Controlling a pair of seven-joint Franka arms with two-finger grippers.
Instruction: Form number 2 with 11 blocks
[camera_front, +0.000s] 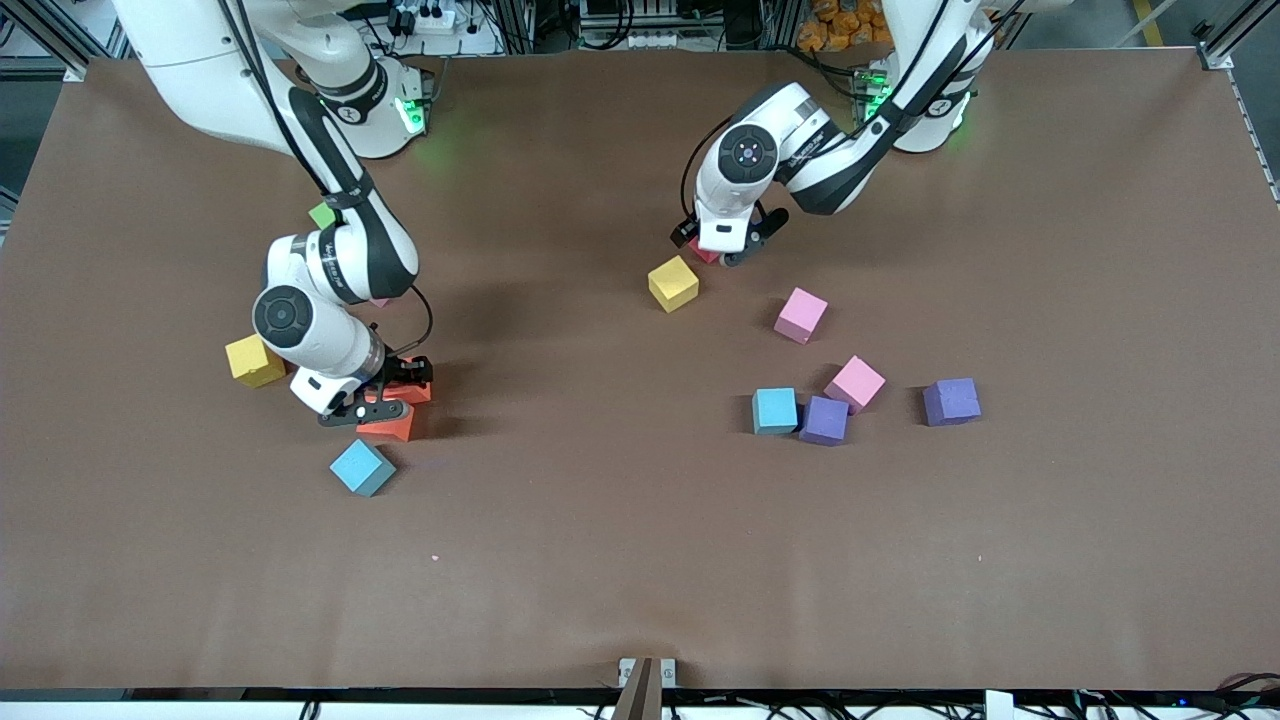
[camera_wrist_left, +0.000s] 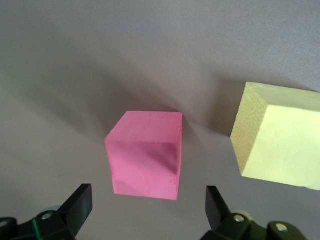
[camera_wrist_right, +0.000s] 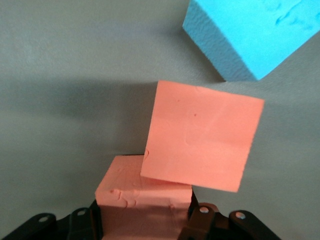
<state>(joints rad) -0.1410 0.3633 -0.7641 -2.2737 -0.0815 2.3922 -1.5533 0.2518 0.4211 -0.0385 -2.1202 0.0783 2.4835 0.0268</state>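
Blocks lie scattered over a brown table (camera_front: 640, 580) with no digit formed among them. Nothing on the surface serves as a container. Past the table's top edge stand aluminium frame posts, cables and a power strip.

Closest to the front camera, toward the right arm's end, sits a blue block (camera_front: 362, 467). Just above it the right gripper (camera_front: 385, 398) is down at the tabletop — its fingers pressed onto an orange block (camera_wrist_right: 145, 200), with a second orange block (camera_front: 388, 423) touching it, skewed and partly covering it in the right wrist view. A yellow block (camera_front: 254, 361) rests beside the right arm's wrist toward the table's edge.

Toward the left arm's end, a light blue block (camera_front: 775, 410) touches a purple block (camera_front: 825, 420), which meets a pink block (camera_front: 855, 383) at a corner; another purple block (camera_front: 951, 401) sits apart from them, closer to the end of the table. Farther from the camera lie a lone pink block (camera_front: 801, 315) and a second yellow block (camera_front: 673, 283).

Farther still, the left gripper (camera_front: 722, 250) hangs low with its fingers spread on either side of a pinkish-red block (camera_wrist_left: 145, 155) — not touching it. A green cube (camera_front: 322, 214) peeks out from under the right arm, closest to the robots' bases.
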